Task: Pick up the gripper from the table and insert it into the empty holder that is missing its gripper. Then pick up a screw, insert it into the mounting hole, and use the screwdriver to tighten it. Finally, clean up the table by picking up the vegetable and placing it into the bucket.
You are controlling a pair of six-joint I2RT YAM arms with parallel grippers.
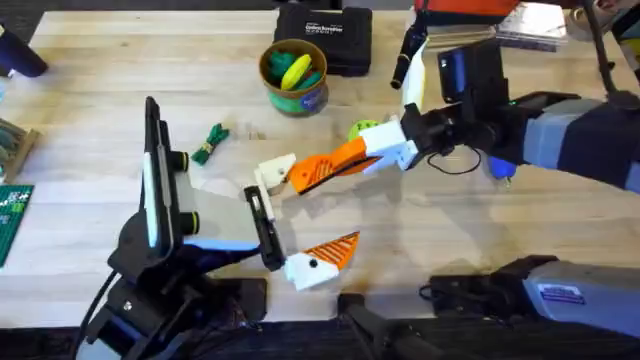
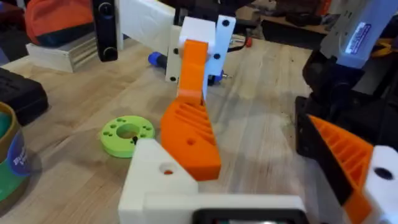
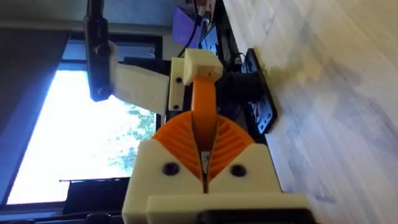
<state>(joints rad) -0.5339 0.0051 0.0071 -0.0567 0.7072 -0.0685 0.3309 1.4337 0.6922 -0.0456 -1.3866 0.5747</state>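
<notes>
My right gripper (image 1: 392,150) is shut on the narrow end of the orange gripper finger (image 1: 330,167), held well above the table (image 1: 120,60). The wedge's wide end (image 2: 189,140) rests against the bare white holder (image 2: 155,177) of my left gripper (image 1: 305,215), which stands open with an orange finger (image 1: 338,250) on its other mount. I cannot tell if the wedge is fully seated. The leafy vegetable (image 1: 212,142) lies left of the holder (image 1: 273,172). The bucket (image 1: 295,75) stands behind. The blue screwdriver (image 1: 500,170) shows under the right arm. The screw stands in the green ring disc.
A green ring disc (image 1: 363,130) lies just behind the held wedge. A black case (image 1: 325,35) sits at the back beside the bucket, which holds yellow and green pieces. A green circuit board (image 1: 12,215) lies at the left edge. Bare wood spreads across the left half.
</notes>
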